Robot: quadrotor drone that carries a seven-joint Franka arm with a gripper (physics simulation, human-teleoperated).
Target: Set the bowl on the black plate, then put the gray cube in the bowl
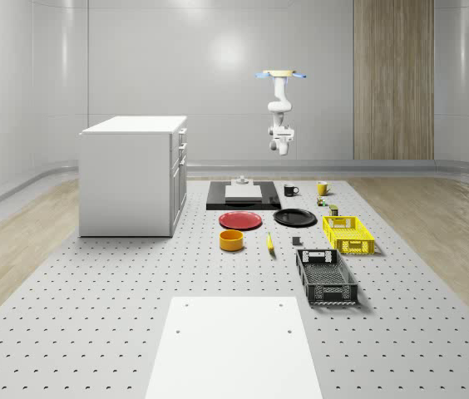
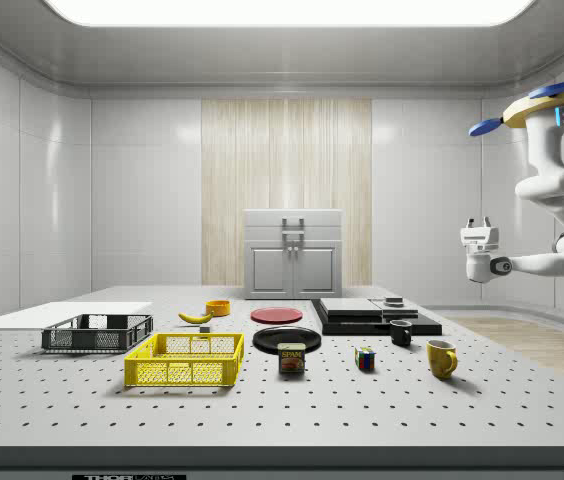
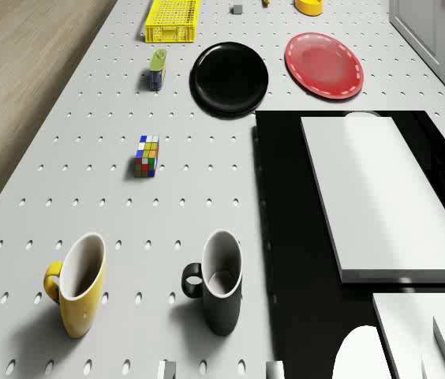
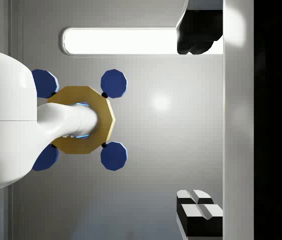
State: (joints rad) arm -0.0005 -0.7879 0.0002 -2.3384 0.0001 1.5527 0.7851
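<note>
In the whole-scene view the drone (image 1: 281,76) hovers high over the table's far end, above the black slab (image 1: 243,195), and the gripper (image 1: 282,150) hangs well above everything. The bowl (image 1: 232,240) sits on the table nearer the camera, just in front of the red plate (image 1: 241,220). The black plate (image 1: 294,218) lies to that view's right of the red one. The gray cube (image 1: 297,241) sits in front of the black plate. No step looks done, so the bowl comes first.

To do it well, the robot would likely cross over both plates, drop straight down on the bowl's rim and lift clear. The banana (image 1: 269,243) lies just beside the bowl on the cube's side, and the cabinet (image 1: 130,174) stands on the other side.

In the side view the gripper (image 2: 479,224) is pointing up at the end of the arm, far from the bowl (image 2: 218,307). Its fingers are apart.

The drone view has two mugs (image 3: 218,283) close below, then a puzzle cube (image 3: 147,155) and a can (image 3: 157,69). None lies between bowl (image 3: 309,6) and black plate (image 3: 229,76).

The wrist view looks up at the drone (image 4: 81,120).
</note>
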